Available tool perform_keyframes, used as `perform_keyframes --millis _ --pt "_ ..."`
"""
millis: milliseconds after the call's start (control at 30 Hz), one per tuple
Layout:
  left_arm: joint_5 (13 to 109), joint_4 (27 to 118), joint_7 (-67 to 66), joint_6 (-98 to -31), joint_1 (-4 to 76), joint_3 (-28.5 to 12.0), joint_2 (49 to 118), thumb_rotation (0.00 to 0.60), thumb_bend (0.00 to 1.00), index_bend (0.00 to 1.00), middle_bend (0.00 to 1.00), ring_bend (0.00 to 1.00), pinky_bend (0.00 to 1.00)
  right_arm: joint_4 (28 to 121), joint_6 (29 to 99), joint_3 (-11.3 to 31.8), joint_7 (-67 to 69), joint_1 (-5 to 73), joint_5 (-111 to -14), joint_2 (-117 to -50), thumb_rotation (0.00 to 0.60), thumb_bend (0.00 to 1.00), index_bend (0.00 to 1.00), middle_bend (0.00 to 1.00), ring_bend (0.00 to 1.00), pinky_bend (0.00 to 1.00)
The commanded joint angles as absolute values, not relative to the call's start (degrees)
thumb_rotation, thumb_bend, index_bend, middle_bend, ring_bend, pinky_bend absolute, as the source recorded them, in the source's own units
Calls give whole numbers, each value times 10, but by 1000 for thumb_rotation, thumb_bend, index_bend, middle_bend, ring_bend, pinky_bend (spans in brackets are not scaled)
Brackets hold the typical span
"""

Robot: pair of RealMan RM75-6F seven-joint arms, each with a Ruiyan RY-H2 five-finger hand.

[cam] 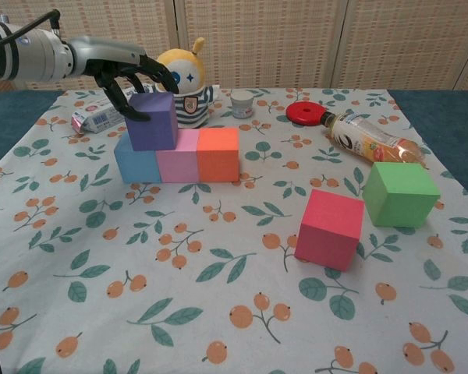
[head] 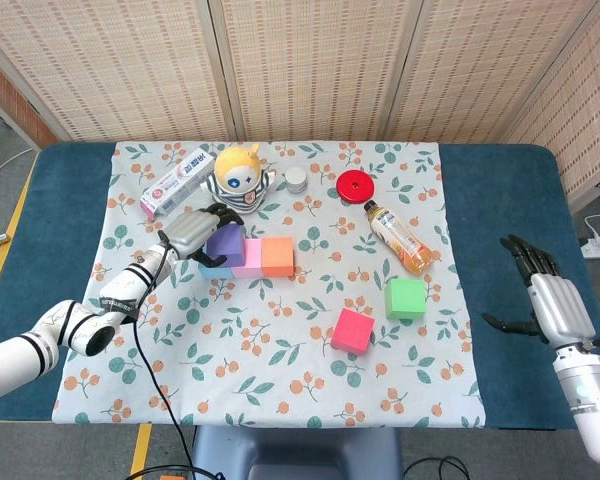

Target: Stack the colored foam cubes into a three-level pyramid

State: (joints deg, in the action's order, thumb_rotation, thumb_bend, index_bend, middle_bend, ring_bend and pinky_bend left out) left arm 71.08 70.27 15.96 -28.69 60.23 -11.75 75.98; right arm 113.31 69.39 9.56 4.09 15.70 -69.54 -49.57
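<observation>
A blue cube (cam: 136, 166), a pink cube (cam: 177, 165) and an orange cube (cam: 218, 153) stand in a row on the floral cloth. On the blue and pink ones sits a purple cube (cam: 150, 121). My left hand (cam: 129, 74) hovers over the purple cube with its fingers spread just above the top and its thumb by the front face. A red cube (cam: 329, 228) and a green cube (cam: 400, 194) lie apart at the right. Only the head view shows my right hand (head: 545, 295), which is held open over the blue table edge far right.
Behind the row stand a yellow-haired doll (head: 238, 177), a toothpaste box (head: 175, 182), a small jar (head: 296, 180) and a red lid (head: 353, 185). A drink bottle (head: 398, 237) lies on its side beyond the green cube.
</observation>
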Motion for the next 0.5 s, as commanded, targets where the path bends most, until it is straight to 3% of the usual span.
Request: perform_keyframes --millis 33,500 --pt "711 709 158 -295 598 -117 755 600 330 188 83 5 180 1132 693 96 44 156 -695 -495 600 72 0 0 0 0" --pt "716 800 176 -387 529 -118 689 600 331 170 82 0 145 1116 664 84 62 159 -704 -495 600 73 0 0 0 0"
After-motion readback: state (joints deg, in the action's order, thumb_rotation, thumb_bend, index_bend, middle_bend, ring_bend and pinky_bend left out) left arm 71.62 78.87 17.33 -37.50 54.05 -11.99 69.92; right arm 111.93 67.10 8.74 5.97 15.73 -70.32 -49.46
